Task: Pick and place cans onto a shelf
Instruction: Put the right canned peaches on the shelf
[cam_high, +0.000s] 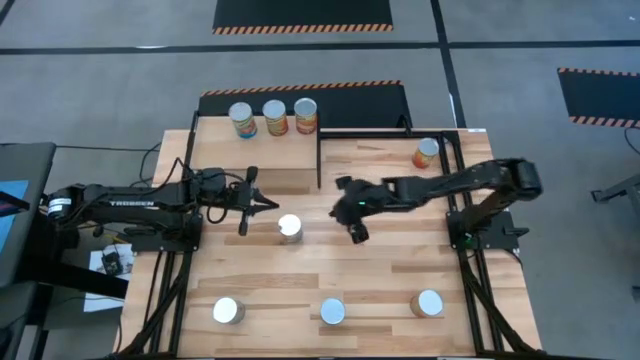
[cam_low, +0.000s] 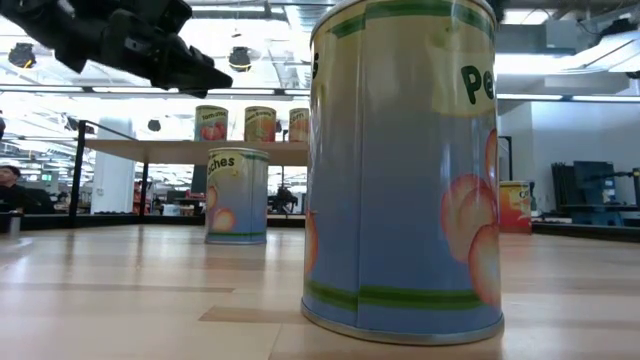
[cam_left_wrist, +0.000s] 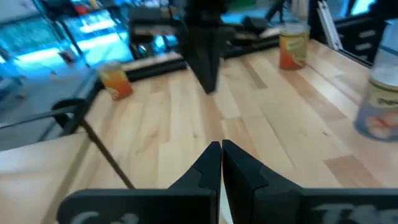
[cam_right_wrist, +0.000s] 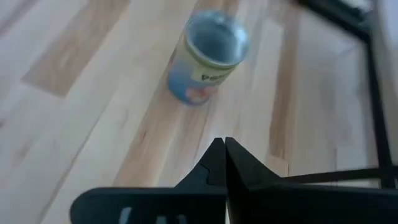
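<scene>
Three cans (cam_high: 275, 117) stand in a row along the far edge of the shelf (cam_high: 255, 165). One blue-labelled can (cam_high: 290, 228) stands upright mid-table, between my two grippers. My left gripper (cam_high: 262, 205) hovers shut just left of it, in front of the shelf's near edge. My right gripper (cam_high: 357, 234) is shut and hangs to the right of that can, pointing down at a slant toward it; the same can (cam_right_wrist: 208, 59) shows ahead of its fingers (cam_right_wrist: 222, 152). Another can (cam_high: 426, 152) stands at the far right, and three more (cam_high: 332, 312) along the near edge.
The shelf's black frame post (cam_high: 319, 160) rises at its right side. In the low view the middle near-edge can (cam_low: 400, 170) fills the foreground and hides much of the table behind it. Bare planks (cam_high: 400, 255) lie between the near row and the arms.
</scene>
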